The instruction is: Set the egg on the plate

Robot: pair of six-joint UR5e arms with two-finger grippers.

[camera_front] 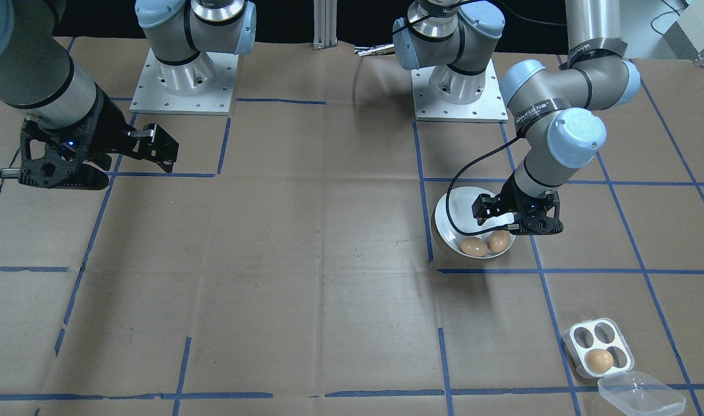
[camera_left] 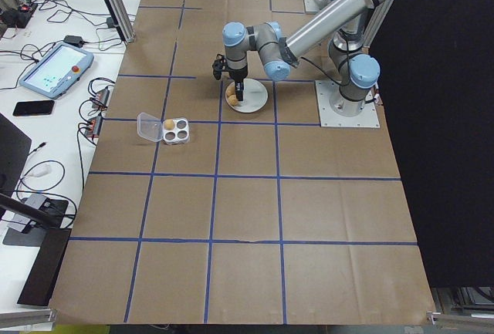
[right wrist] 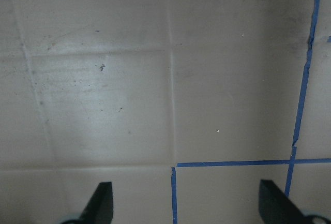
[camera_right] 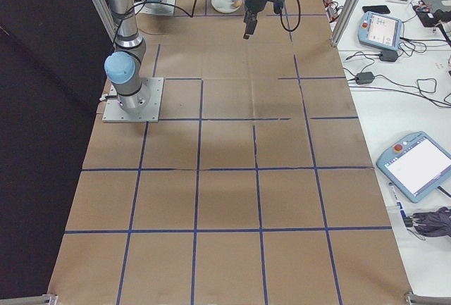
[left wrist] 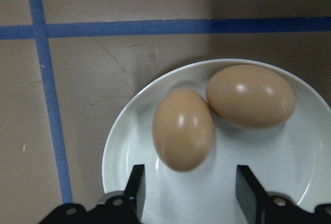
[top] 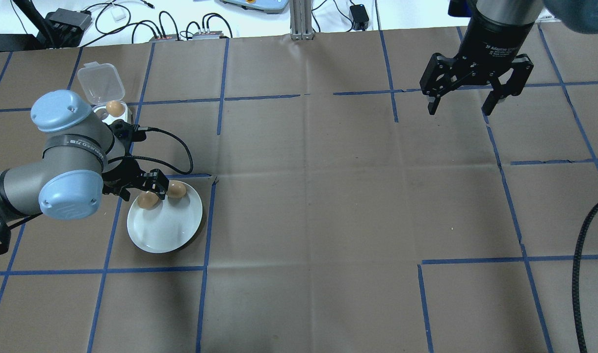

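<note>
The round white plate (camera_front: 453, 211) (top: 166, 230) lies in front of my left arm's base. Two brown eggs lie on it side by side near its rim, one egg (camera_front: 473, 247) (top: 147, 200) (left wrist: 183, 129) touching the other egg (camera_front: 499, 241) (top: 176, 189) (left wrist: 251, 95). My left gripper (camera_front: 502, 222) (top: 156, 189) (left wrist: 191, 195) hangs open just above them and holds nothing. Far across the table my right gripper (top: 459, 109) (camera_front: 135, 164) (right wrist: 186, 208) is open and empty over bare paper.
A clear four-hole egg tray (camera_front: 599, 346) (top: 102, 112) with one brown egg (camera_front: 599, 360) (top: 115, 108) and its lid (camera_front: 640, 396) folded open stands beyond the plate. Brown paper with blue tape lines covers the table. Both arm bases sit at the robot's edge.
</note>
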